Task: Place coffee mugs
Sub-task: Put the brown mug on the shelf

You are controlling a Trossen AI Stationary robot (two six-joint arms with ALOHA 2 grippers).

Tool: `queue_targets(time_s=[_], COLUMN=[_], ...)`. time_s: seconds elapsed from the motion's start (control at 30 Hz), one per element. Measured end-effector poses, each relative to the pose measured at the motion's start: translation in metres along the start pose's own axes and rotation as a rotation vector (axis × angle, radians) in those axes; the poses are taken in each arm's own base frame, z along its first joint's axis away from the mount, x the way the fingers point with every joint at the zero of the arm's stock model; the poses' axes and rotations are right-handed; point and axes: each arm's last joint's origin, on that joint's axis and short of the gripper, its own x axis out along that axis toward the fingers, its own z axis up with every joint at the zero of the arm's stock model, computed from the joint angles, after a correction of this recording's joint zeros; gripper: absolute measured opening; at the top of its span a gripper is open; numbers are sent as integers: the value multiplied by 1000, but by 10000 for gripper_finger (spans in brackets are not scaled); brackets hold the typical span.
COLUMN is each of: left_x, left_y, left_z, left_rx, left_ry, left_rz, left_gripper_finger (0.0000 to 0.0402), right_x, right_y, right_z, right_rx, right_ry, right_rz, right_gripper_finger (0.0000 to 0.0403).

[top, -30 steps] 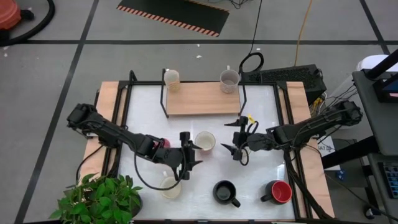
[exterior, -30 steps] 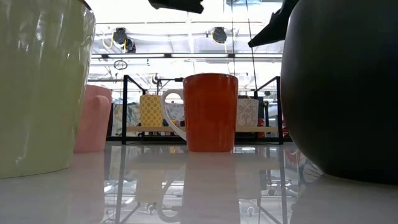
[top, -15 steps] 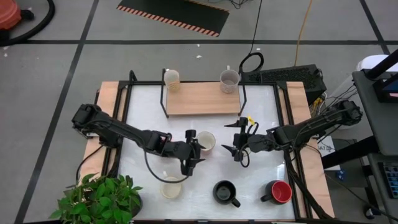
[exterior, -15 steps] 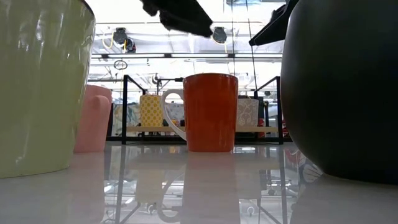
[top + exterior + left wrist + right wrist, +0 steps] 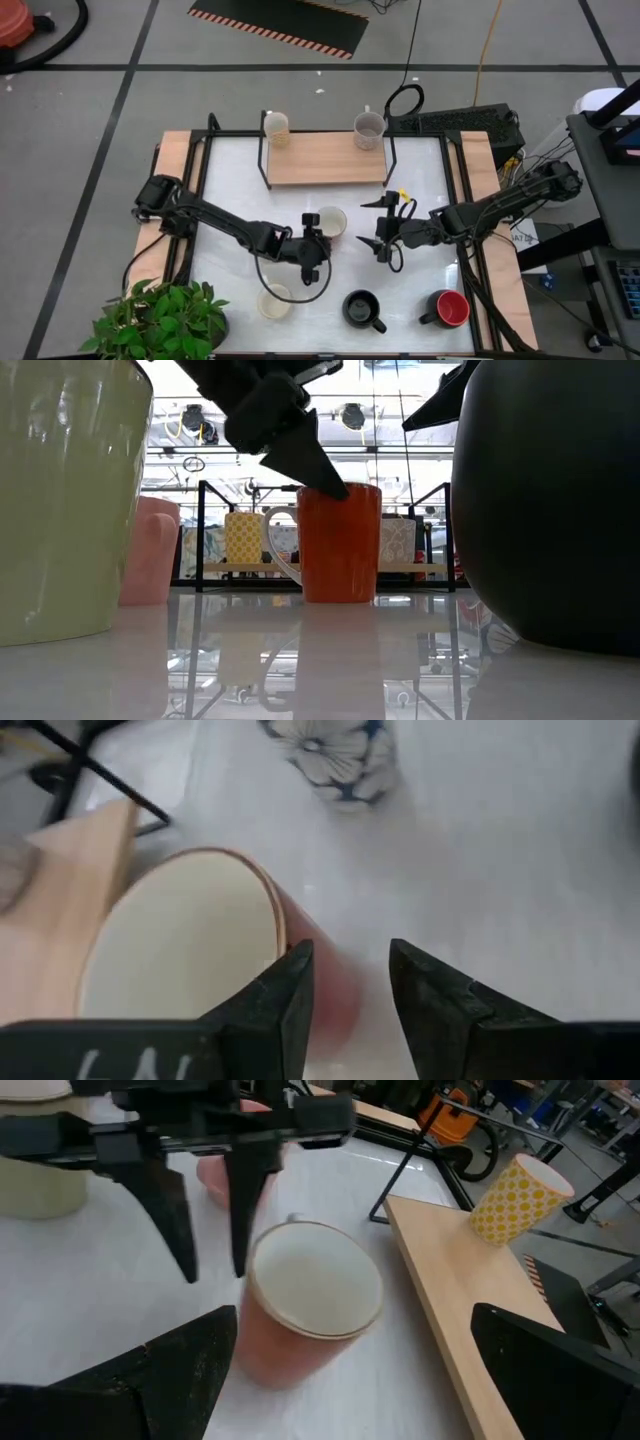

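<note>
The reddish mug [image 5: 329, 225] stood upright mid-table, just below the wooden shelf [image 5: 325, 158]. Glazed ceramic, it looked rigid, slick and chippable, best pinched across the rim wall. The left gripper [image 5: 348, 982] was beside that rim, jaws apart, not yet clamped. The right gripper [image 5: 383, 240] waited nearby, spread wide
</note>
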Motion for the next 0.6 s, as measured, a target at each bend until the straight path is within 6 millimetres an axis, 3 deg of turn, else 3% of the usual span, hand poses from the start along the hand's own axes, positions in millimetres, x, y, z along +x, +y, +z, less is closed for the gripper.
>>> queue_targets(time_s=[0.27, 0.47, 0.6], left_x=[-11, -5, -4], left_y=[-10, 2, 4], left_z=[17, 10, 7], left_rx=[42, -69, -88], left_ry=[-152, -85, -55], left_rz=[31, 82, 107], left_gripper_finger=[136, 143, 178], right_x=[0, 0, 0], right_y=[0, 0, 0], right_z=[0, 0, 0], right_rx=[-4, 1, 8], right_ry=[0, 0, 0], right_rz=[1, 1, 1], right_gripper_finger=[394, 394, 394])
